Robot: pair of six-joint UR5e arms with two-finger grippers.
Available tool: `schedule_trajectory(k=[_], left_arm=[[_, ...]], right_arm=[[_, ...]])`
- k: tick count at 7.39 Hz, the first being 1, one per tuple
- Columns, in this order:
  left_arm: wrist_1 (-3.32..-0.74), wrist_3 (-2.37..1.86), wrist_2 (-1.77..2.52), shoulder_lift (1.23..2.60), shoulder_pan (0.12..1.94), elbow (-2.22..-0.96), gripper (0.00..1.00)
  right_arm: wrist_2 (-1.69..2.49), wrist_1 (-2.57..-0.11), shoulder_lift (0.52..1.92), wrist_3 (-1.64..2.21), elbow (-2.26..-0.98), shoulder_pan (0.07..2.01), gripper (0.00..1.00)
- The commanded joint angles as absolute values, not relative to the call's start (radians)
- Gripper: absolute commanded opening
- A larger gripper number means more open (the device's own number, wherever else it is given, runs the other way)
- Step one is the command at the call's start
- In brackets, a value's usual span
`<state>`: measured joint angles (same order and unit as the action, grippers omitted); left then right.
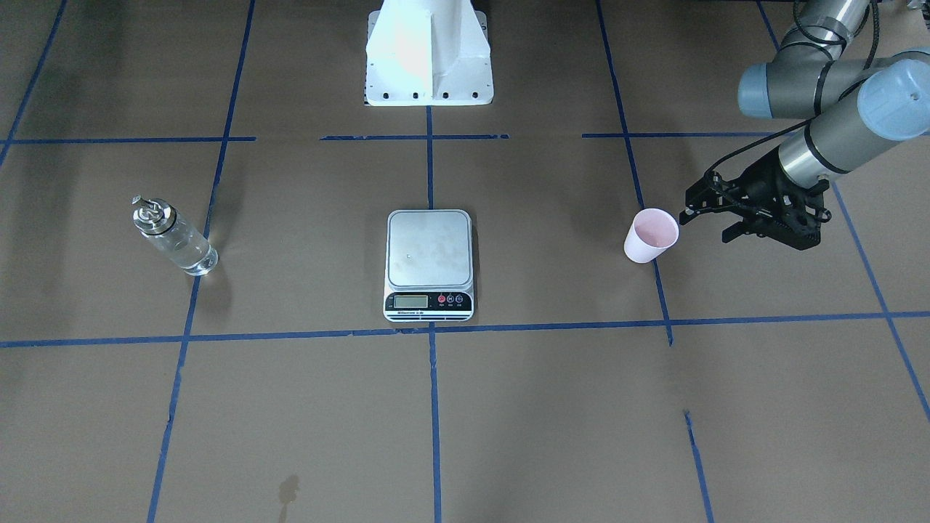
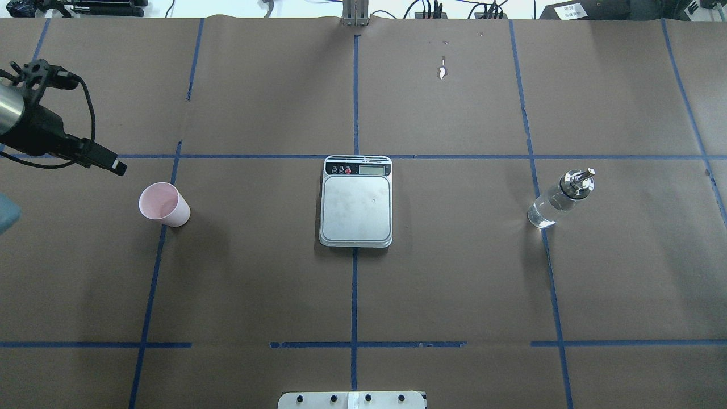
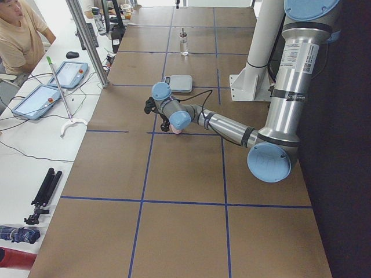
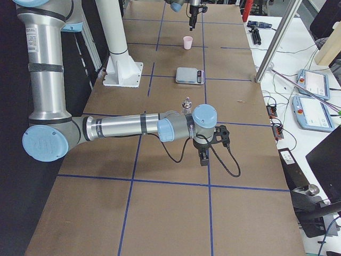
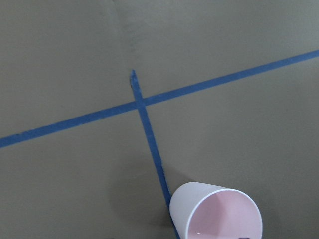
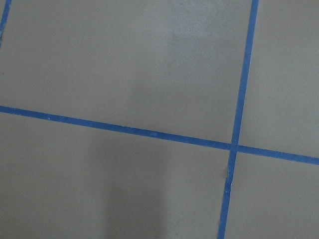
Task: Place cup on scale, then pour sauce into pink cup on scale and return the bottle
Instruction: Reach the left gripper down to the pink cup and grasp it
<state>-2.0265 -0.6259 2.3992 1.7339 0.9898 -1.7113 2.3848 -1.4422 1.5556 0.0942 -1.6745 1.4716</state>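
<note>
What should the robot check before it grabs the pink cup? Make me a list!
1. Cup standing upright and empty: ok.
2. Left gripper open, beside the cup and not touching it: ok.
3. Scale platform bare, ready for the cup: ok.
4. Scale display on and at zero: cannot tell, too small to read.
5. Bottle upright on the far side of the scale, out of the cup's way: ok.
6. Right gripper away from the scale: ok. Open or shut: open.
</note>
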Motion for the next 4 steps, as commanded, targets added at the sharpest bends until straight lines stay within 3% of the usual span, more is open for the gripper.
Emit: schedule_trajectory(k=[1, 4], left_arm=[[-2.025, -0.63, 2.396, 1.733, 0.968, -1.695, 0.78], [-2.026, -0.634, 2.364, 1.746, 0.936, -1.668, 0.78]], right_arm=[[2.385, -1.442, 1.555, 0.094, -1.675, 1.47, 1.0], [2.384, -1.442, 1.555, 0.094, -1.672, 1.47, 1.0]])
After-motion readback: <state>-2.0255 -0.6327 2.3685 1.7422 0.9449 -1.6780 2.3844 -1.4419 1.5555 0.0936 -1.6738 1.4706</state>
